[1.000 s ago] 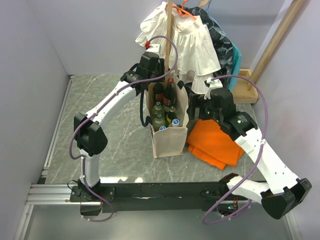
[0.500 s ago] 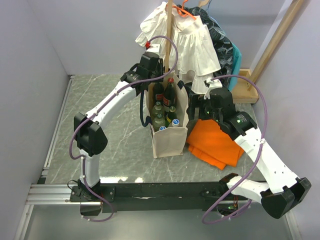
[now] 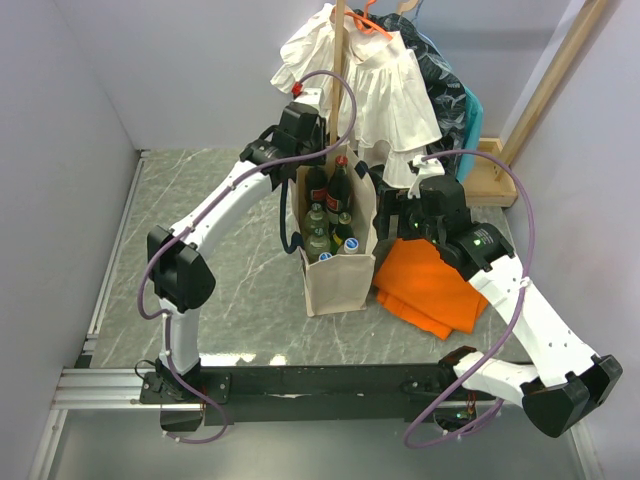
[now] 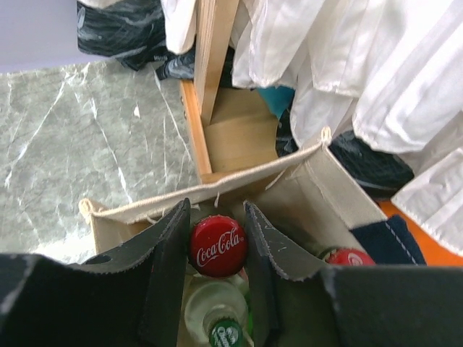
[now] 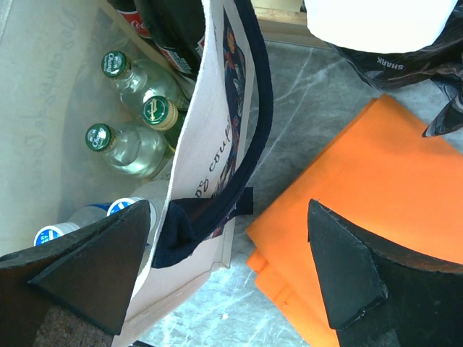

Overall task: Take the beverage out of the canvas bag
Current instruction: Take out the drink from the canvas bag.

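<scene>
Red-capped cola bottle point(image 4: 218, 246) sat between the fingers point(image 4: 170, 267) of the left tool point(image 4: 215, 210), grip unconfirmed, right tool point(image 5: 226, 205) spread wide; lifted loosely, it could slip back into the canvas bag point(image 4: 300, 191).

Pale lilac walls point(image 3: 180, 60) enclose a grey marbled tabletop point(image 3: 230, 290), with white clothes point(image 3: 390, 90) hanging behind.

A folded orange cloth point(image 3: 432, 282) lies flat on the grey, stone-look bench point(image 3: 200, 210). At the back, white clothes point(image 3: 385, 95) hang by a tall wooden pole point(image 3: 339, 60). An orange hanger point(image 3: 368, 22) shows at the top. Something black and shiny point(image 3: 447, 95) sits behind the white clothes. The pole stands in a wooden base point(image 4: 239, 137).
</scene>
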Controlling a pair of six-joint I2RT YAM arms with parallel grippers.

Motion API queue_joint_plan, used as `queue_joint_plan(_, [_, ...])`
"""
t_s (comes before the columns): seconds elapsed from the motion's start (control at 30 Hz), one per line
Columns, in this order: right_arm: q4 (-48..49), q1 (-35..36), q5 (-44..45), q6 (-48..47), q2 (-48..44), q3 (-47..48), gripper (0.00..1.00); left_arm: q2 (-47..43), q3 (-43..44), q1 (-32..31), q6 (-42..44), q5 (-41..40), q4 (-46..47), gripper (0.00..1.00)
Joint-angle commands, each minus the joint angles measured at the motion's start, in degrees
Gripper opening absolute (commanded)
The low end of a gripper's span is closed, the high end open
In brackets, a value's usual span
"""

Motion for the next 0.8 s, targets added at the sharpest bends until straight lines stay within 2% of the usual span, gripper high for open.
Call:
queue_joint_plan(0.0, [0.21,0.25,0.59,0.29,-0.34,0.77,0.94,-1.59,5.85,-0.39,1.74,1.81,-1.52,0.01])
queue_joint_plan(0.53, [0.04,0.25,0.15,0.73,-0.96,0.59,0.94,-4.04,6.83,-0.39,4.65,0.67,-0.56,0.01])
queue_joint_plan(0.77, [0.21,0.16,0.41,0.81,-1.22,0.15,0.94,-6.42,4.63,-0.48,4.56,0.93,2.77,0.01])
